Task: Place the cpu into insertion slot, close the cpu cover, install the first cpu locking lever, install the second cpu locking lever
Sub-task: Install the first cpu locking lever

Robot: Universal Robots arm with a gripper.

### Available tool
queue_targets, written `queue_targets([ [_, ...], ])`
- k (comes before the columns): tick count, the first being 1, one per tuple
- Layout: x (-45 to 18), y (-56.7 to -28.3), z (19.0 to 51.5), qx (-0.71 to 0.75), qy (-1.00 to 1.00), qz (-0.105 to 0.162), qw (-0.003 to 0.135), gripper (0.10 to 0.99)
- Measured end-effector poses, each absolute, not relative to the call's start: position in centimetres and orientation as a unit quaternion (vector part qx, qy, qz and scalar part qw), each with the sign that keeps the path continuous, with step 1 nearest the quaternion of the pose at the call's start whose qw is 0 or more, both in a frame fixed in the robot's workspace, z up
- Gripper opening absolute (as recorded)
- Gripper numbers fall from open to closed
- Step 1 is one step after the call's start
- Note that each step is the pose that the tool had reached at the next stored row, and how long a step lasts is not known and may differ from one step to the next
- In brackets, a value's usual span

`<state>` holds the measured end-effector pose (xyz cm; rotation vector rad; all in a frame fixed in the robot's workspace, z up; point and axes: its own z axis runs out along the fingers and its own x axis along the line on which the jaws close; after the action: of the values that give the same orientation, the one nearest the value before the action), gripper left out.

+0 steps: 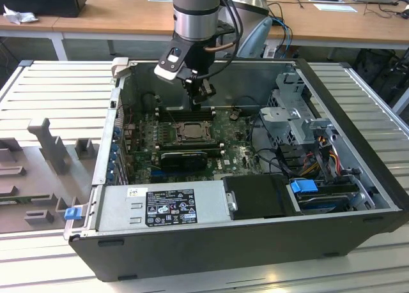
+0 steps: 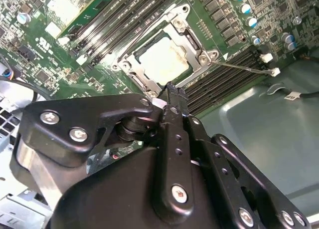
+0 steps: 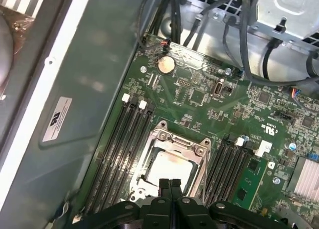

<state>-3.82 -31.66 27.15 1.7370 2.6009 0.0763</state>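
So the robot arm (image 1: 195,12) is reaching down into the open black tower computer case (image 1: 211,248), which lies on its side on the ribbed grey metal counter (image 1: 57,95). The black two-finger gripper (image 1: 204,105) hangs low over the green circuit board (image 3: 199,97), right at the edge of the square dark-rimmed insertion slot (image 3: 149,159).

The small flat square cpu (image 3: 169,168) with the pale beige-silver face is sitting in the slot. The thin silver-grey metal cpu cover (image 3: 175,143) lies flat around it, so the chip shows through its big square window. The slot itself sits between two banks of long black memory slots (image 3: 122,144), roughly mid-board.

In both wrist views the gripper (image 3: 169,183) has its fingers pressed together, tips just beside the cover's edge (image 2: 137,74). I honestly can't tell if anything thin is pinched between them or if they touch the frame. In the second wrist view the gripper (image 2: 172,89) points at the cpu (image 2: 162,59), and a thin bare metal rod (image 2: 241,67) sticks out from one corner of the cover, across the memory slots.
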Motion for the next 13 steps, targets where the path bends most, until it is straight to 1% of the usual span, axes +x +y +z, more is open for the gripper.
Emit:
queue_targets([
  [13, -3.82, -31.66, 27.15, 0.476, 0.879, 0.025, 0.004, 0.106],
])
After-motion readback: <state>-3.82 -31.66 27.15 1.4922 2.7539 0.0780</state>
